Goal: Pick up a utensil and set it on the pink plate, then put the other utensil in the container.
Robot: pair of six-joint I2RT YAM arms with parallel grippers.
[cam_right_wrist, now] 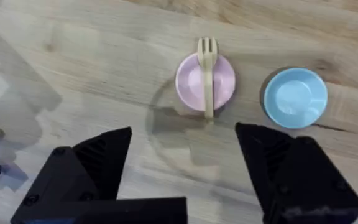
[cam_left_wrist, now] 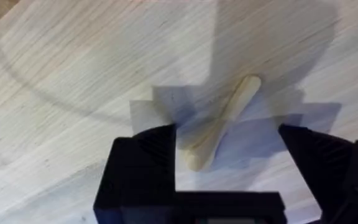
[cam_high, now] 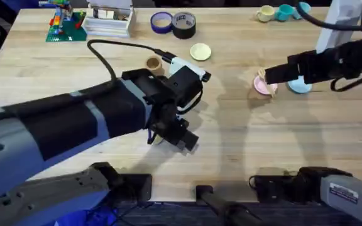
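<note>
With the fork [cam_right_wrist: 207,74] lying across the pink plate [cam_right_wrist: 190,84] just beside the light blue plate [cam_right_wrist: 295,98], the right gripper [cam_right_wrist: 182,155] is hanging released above the surface [cam_right_wrist: 104,56], while the left gripper [cam_left_wrist: 227,155] is hovering spread around the spoon [cam_left_wrist: 224,121] lying flat, and the container [cam_high: 153,63] is standing apart.

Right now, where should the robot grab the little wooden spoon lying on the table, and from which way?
Probably from straight above, across the narrow middle of the handle. The wooden spoon lies flat on the table, so only its thin edges offer grip. The left gripper hangs over it, open, one finger on each side of the handle near the wider end; closing there should pinch the slim part.
</note>
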